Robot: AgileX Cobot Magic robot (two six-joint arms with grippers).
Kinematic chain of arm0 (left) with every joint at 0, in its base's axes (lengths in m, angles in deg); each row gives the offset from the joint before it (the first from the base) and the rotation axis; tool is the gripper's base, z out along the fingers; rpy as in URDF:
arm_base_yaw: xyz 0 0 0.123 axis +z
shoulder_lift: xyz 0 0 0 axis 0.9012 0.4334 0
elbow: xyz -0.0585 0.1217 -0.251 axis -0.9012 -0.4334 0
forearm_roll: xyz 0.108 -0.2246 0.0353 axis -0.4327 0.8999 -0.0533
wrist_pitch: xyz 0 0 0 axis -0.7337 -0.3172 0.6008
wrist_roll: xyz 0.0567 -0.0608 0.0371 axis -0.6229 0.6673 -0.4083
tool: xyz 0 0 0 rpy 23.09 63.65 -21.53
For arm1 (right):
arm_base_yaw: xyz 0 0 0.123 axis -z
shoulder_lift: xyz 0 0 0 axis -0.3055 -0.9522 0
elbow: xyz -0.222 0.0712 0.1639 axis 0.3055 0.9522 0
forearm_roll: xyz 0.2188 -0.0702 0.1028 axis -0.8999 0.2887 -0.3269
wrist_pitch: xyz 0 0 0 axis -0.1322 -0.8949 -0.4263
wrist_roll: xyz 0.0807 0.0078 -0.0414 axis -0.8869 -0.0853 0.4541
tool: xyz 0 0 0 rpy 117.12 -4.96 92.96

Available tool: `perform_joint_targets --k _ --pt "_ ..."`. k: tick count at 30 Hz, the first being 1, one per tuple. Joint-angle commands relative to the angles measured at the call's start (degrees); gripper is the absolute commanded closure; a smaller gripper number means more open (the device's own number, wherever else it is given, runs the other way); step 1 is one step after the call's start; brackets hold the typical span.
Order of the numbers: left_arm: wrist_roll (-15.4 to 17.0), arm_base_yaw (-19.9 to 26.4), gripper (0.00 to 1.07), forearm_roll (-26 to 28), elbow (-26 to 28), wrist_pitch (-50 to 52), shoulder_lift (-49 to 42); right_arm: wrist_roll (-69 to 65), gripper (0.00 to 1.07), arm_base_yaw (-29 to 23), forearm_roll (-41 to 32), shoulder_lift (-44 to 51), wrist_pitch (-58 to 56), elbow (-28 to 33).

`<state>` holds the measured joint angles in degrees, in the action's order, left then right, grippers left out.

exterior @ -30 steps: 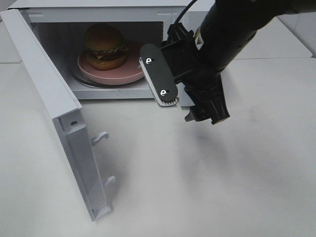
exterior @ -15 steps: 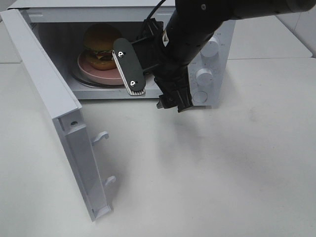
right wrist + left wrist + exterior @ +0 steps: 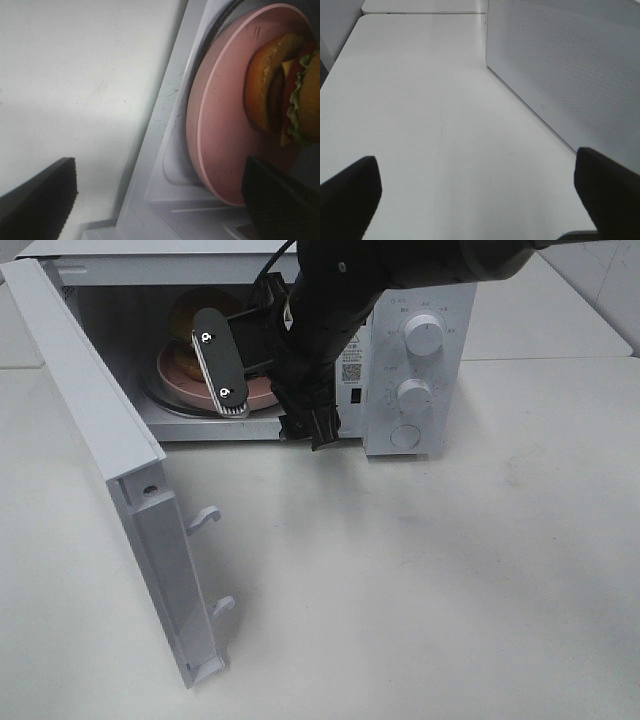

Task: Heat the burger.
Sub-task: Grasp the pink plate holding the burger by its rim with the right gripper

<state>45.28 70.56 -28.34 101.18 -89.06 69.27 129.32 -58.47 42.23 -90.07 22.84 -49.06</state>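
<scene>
Exterior high view: microwave door is seen swung open.
Burger: seated on pink plate inside microwave.
Right pincer: spread wide, nothing gripped, positioned at plate edge.
Left pincer: spread wide, nothing gripped, over table.

Bright diffuse light, soft shadows; right hand blurred, dark.

Nothing can be read. The microwave's control panel bears a QR-code sticker at eight o'clock of the upper knob. The fine print ringing both knobs is too small to make out.
</scene>
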Motion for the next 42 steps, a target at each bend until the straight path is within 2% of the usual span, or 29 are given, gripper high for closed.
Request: perform_joint_targets --k 1,15,27,33,42 --pt "0.34 0.23 0.06 -0.17 -0.06 0.63 -1.09 -1.15 0.23 -0.06 -0.11 -2.18 0.17 -2.23" --pt "0.34 0.23 0.06 -0.17 -0.06 0.63 -1.09 -2.18 0.26 -0.06 -1.43 -9.05 -0.17 -9.45" --pt "0.34 0.23 0.06 -0.17 -0.06 0.63 -1.09 -2.75 0.29 0.63 -1.89 -15.01 -3.09 -18.16" --pt "0.34 0.23 0.06 -0.17 -0.06 0.63 -1.09 -2.81 0.31 2.06 -4.58 -18.11 -4.64 -22.92" --pt "0.34 0.23 0.06 -0.17 -0.06 0.63 -1.09 -2.86 0.31 3.9 -6.02 -21.31 -4.93 -26.47"
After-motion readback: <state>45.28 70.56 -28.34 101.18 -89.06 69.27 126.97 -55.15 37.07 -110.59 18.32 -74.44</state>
